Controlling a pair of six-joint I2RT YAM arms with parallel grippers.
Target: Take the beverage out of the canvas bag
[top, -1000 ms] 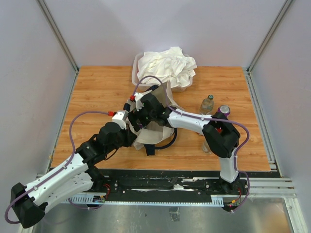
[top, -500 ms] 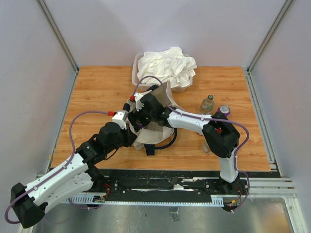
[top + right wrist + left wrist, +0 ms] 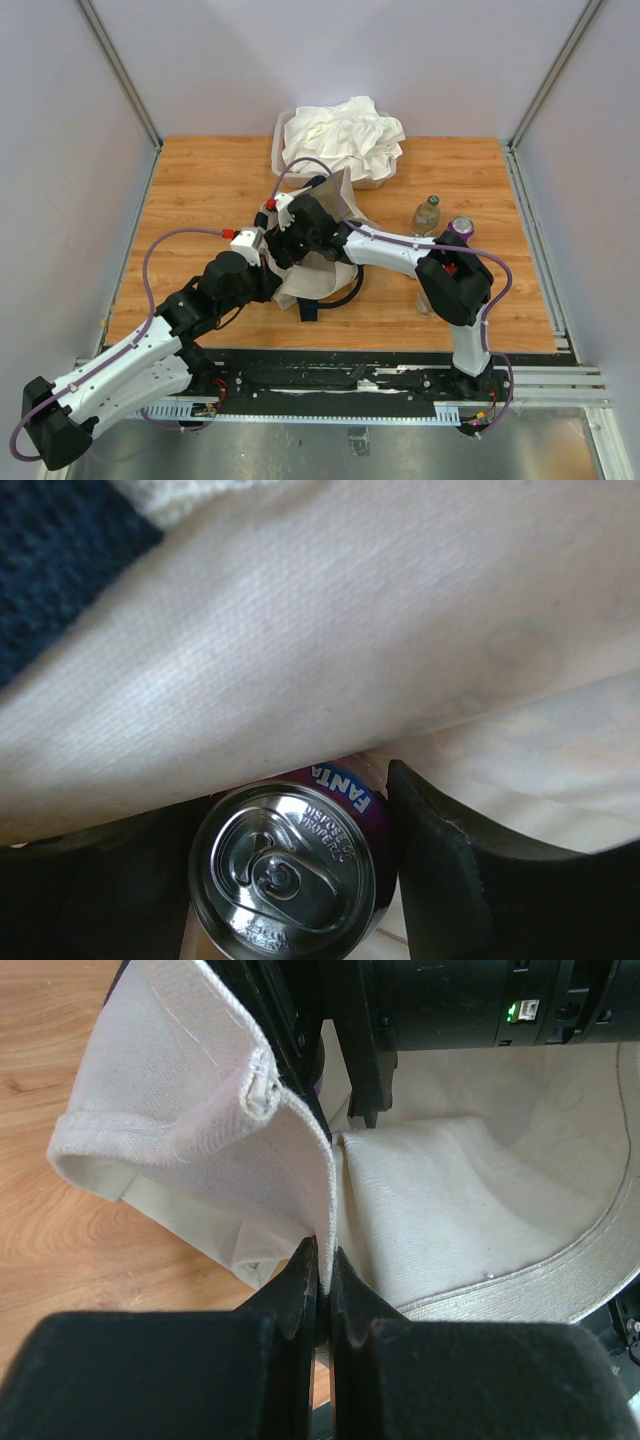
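Right wrist view: purple Fanta beverage can (image 3: 282,875) sits inside canvas bag (image 3: 300,630), between right gripper (image 3: 288,865) fingers w/ jaws part-spread; actual grip can't be told. Left gripper (image 3: 318,1265) pinches bag rim tight, prob. keeping mouth open for access.

This is a robotics lab's test cell. Plain pale panel walls (image 3: 60,150) on aluminium posts (image 3: 118,70) (the slotted-profile kind) box in a wood-grain tabletop (image 3: 200,180). The left arm (image 3: 130,365) and right arm (image 3: 455,290), trailing purple cables (image 3: 150,260), are bolted to a metal rail (image 3: 330,385). Staged props sit about: a canvas bag (image 3: 312,285), a plastic tub (image 3: 279,150) of white cloth (image 3: 345,135), a bottle (image 3: 427,214) and a drinks can (image 3: 460,228).
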